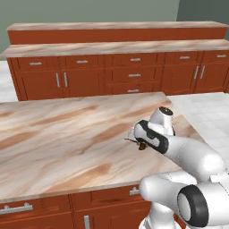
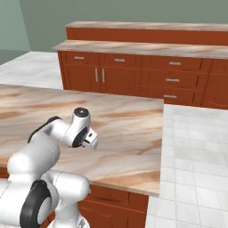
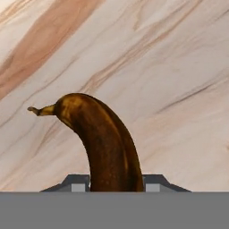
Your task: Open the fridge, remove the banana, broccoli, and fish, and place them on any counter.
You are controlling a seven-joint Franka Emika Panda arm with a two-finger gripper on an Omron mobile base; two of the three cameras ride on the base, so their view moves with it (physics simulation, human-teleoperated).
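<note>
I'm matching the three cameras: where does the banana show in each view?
Left base view: banana, right of centre, at the gripper, over the counter.
Right base view: not visible.
Hand view: banana, bottom centre, between the fingertips.
Shared landmark: the veined marble counter.

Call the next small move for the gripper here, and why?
Probably lower a touch, then open. The gripper is shut on the banana, its fingers flanking the fruit in the hand view, and marble counter lies directly beneath. In the left base view the banana hangs at the hand over the near counter, so release looks safe.
</note>
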